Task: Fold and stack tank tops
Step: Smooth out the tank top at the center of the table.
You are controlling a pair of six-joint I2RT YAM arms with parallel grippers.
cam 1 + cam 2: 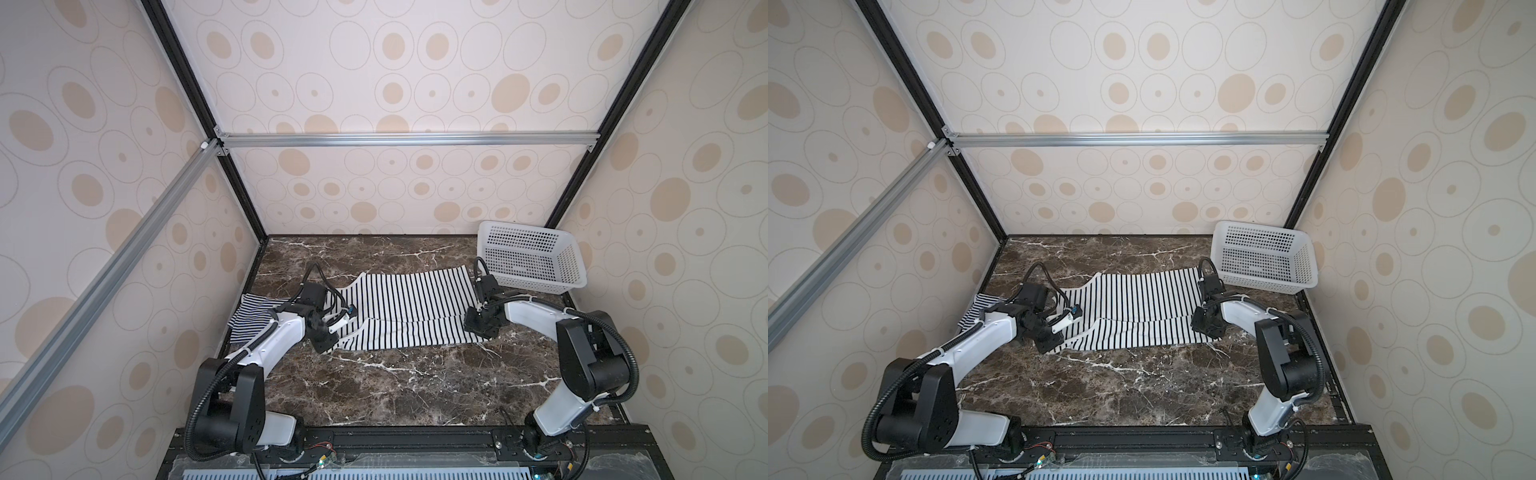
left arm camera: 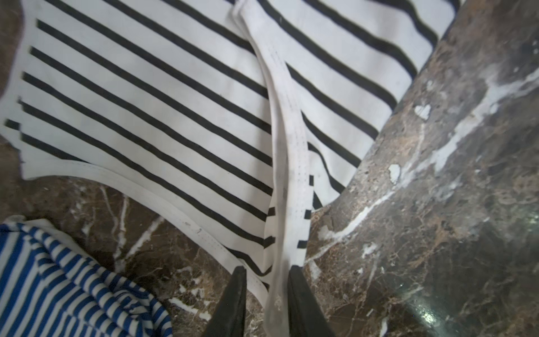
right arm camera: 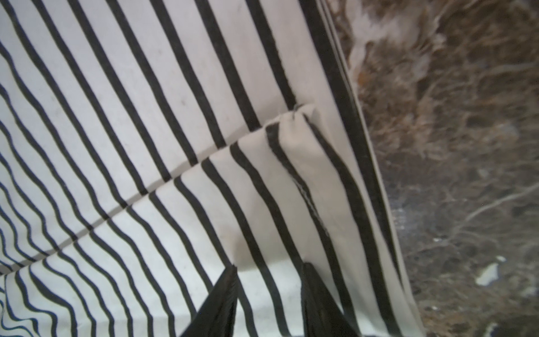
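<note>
Matt cloth tank tops (image 1: 407, 307) cover glossy marbled tabletop (image 1: 415, 386).

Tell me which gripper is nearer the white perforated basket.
Right. The right gripper is open over the edge of the wide-striped tank top, just short of the white perforated basket; the left gripper is at that top's far, strap end.

Wide-striped top (image 1: 407, 305): white with spaced black stripes. We see it spread flat on the table (image 1: 415, 386), straps to the left, near edge folded over itself.
Narrow-striped top (image 2: 73, 291): dense blue-and-white stripes. We find it crumpled near the first one's straps, far left.
</note>
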